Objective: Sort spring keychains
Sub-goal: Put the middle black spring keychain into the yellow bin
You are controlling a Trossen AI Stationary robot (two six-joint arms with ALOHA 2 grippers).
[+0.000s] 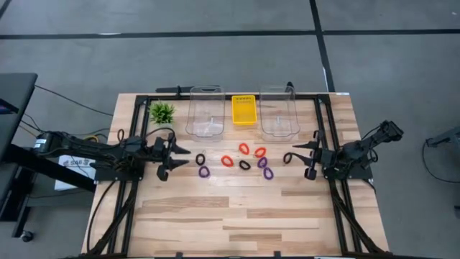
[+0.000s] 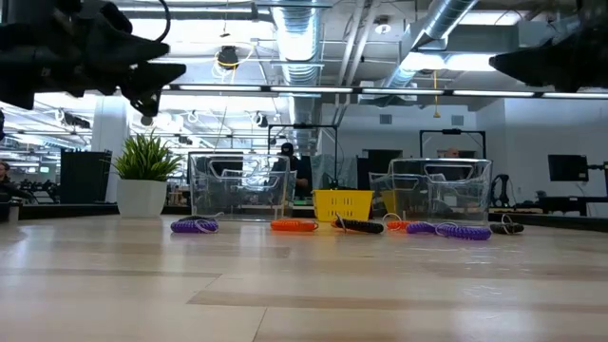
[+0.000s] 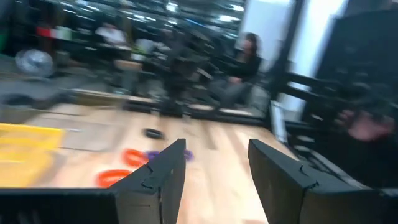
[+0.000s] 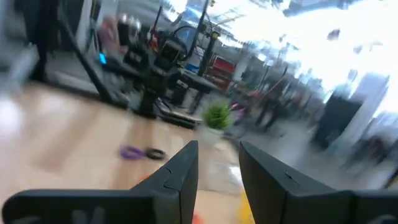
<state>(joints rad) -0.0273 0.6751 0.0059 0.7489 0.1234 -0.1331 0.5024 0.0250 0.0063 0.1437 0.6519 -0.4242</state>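
floor (image 1: 215, 57): grey concrete, dark seam lines | ceiling: exposed ducts (image 2: 302, 38), bright strip lights | furniture: black desk (image 1: 14, 129) beyond left pincer | people (image 3: 239, 65) seated far off

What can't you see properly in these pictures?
- The keychains: too small in the high view to see their coils.
- The yellow basket: in the low view, keychains on the table cover its lower edge.
- The black keychain: blurred in the right wrist view.
- The person: blurred in the left wrist view.
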